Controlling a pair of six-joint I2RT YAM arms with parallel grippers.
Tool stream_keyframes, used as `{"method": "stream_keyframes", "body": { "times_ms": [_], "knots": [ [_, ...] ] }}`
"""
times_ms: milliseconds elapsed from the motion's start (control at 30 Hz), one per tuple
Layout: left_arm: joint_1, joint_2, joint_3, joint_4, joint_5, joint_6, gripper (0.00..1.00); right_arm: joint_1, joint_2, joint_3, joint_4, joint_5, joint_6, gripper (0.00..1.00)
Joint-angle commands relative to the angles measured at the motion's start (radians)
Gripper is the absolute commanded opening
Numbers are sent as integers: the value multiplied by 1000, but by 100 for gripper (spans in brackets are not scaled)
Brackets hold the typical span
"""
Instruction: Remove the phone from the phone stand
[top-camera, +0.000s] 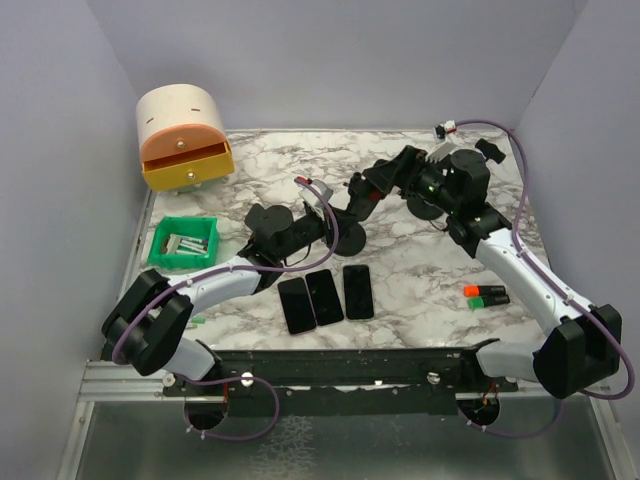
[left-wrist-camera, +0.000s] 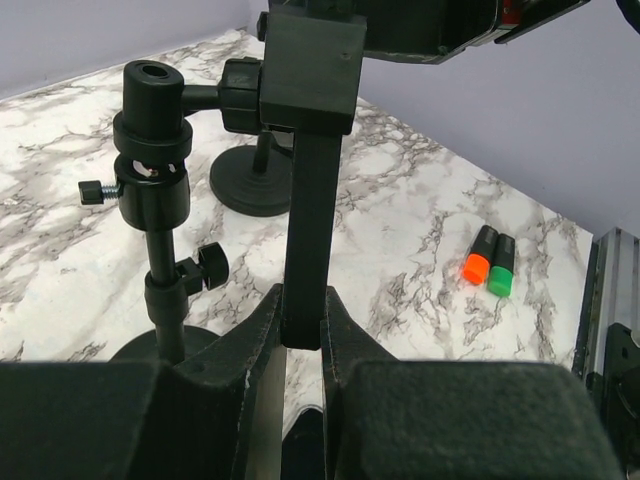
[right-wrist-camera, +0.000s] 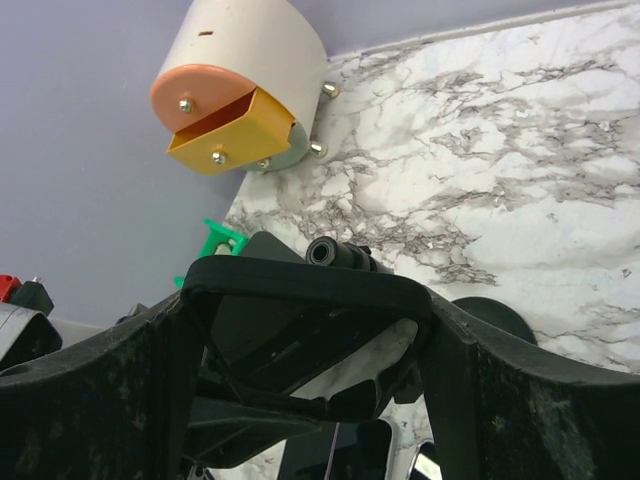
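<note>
The black phone stand (top-camera: 348, 237) stands mid-table; its post (left-wrist-camera: 160, 250) and side arm carry a clamp holder. My left gripper (left-wrist-camera: 303, 325) is shut on the holder's vertical black bar (left-wrist-camera: 308, 210), low on the bar. The black phone (left-wrist-camera: 430, 25) sits in the holder at the top of that view. My right gripper (right-wrist-camera: 310, 330) comes in from the right, its fingers (right-wrist-camera: 500, 390) closing on the two ends of the phone (right-wrist-camera: 300, 285). In the top view both grippers, left (top-camera: 325, 228) and right (top-camera: 375, 185), meet at the stand.
A second stand's round base (top-camera: 425, 205) sits behind the right gripper. Three black phones (top-camera: 325, 297) lie flat near the front. Orange and green highlighters (top-camera: 487, 295) lie right. A green bin (top-camera: 183, 243) and a drawer unit (top-camera: 183, 140) stand left.
</note>
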Motion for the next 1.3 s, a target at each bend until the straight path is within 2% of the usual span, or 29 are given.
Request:
{"method": "stream_keyframes", "body": {
  "times_ms": [0,67,100,167,200,267,333,400,667,867,1100,1267],
  "knots": [
    [-9,31,-2,-57,14,-35,0,12,27,13,-26,-21,-23,75],
    [-9,29,-6,-57,8,-36,1,13,27,12,-21,-20,-30,61],
    [-10,25,-7,-57,3,-37,10,13,26,13,-23,-17,-38,52],
    [-10,8,-16,-59,-12,-38,39,14,24,21,-37,-3,-56,41],
    [-10,-4,-20,-59,-19,-36,50,14,23,26,-46,2,-65,37],
    [-10,-33,-32,-59,-42,-27,65,17,20,40,-69,17,-87,32],
    [-9,-65,-41,-60,-60,-17,75,30,20,64,-97,44,-122,27],
    [-9,-101,-50,-63,-73,-6,81,45,19,89,-149,78,-159,24],
    [-9,-186,-44,-75,-174,54,82,153,49,229,-325,308,-344,15],
    [-9,-174,-6,-83,-175,79,80,241,69,307,-427,490,-441,10],
    [-6,-135,51,-86,-105,129,74,264,71,338,-460,504,-453,1],
    [0,-99,96,-106,-120,130,67,271,72,342,-465,503,-447,0]
  ]
}}
